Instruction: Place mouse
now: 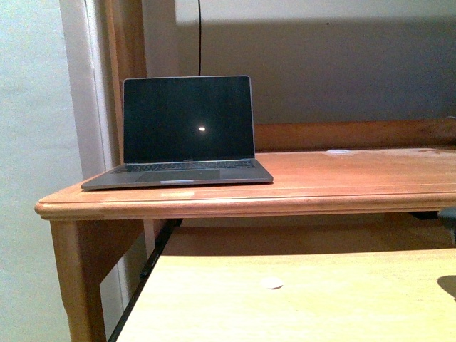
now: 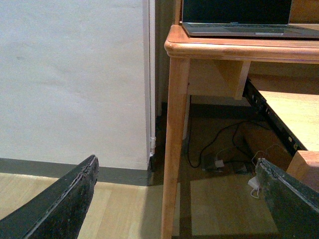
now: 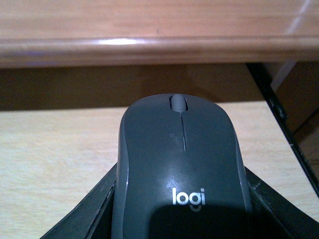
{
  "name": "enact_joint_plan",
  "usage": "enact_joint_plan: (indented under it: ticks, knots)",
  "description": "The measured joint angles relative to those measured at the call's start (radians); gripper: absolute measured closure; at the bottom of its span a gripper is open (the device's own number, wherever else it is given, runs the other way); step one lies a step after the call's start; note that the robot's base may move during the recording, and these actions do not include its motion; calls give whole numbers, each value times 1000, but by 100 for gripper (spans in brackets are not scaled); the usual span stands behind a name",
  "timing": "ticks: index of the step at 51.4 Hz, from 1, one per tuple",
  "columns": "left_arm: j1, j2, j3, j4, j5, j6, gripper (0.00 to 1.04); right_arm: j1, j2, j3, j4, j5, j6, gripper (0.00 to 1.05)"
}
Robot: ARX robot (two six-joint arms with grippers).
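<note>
The mouse [image 3: 180,164] is dark grey, with a scroll wheel and a white "logi" mark. It fills the right wrist view, and my right gripper [image 3: 182,201] is shut on it, one black finger on each side. It hangs just above the pale pull-out shelf [image 3: 55,149], facing the desk's rounded front edge [image 3: 149,50]. A dark shape [image 1: 449,217] at the front view's right edge is too cropped to identify. My left gripper [image 2: 177,164] is open and empty, low beside the desk leg [image 2: 174,149] and above the floor.
An open laptop [image 1: 189,128] with a dark screen stands at the left of the wooden desk top [image 1: 342,178]. A small white disc [image 1: 271,283] lies on the pale shelf [image 1: 320,306] below. Cables [image 2: 219,159] lie on the floor under the desk. A wall [image 2: 75,74] is at the left.
</note>
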Motion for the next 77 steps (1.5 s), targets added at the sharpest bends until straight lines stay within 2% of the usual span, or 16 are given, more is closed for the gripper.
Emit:
enact_joint_plan:
  ticks: [3, 9, 16, 30, 41, 54, 69, 77]
  knots:
    - [0, 0, 0, 0, 0, 0, 8, 15, -16, 32, -25, 3, 13, 50]
    - [0, 0, 0, 0, 0, 0, 8, 108, 32, 195, -51, 58, 16, 50]
    - [0, 0, 0, 0, 0, 0, 8, 191, 249, 459, -110, 119, 18, 50]
    - [0, 0, 0, 0, 0, 0, 8, 194, 559, 801, -230, 231, 2, 50]
    - [0, 0, 0, 0, 0, 0, 8, 188, 710, 1012, -332, 267, 8, 50]
    - [0, 0, 0, 0, 0, 0, 8, 184, 840, 1166, -361, 308, 2, 50]
    - [0, 0, 0, 0, 0, 0, 8, 174, 925, 1217, -355, 334, 6, 50]
    - [0, 0, 0, 0, 0, 0, 8, 174, 929, 1211, -292, 327, -15, 29]
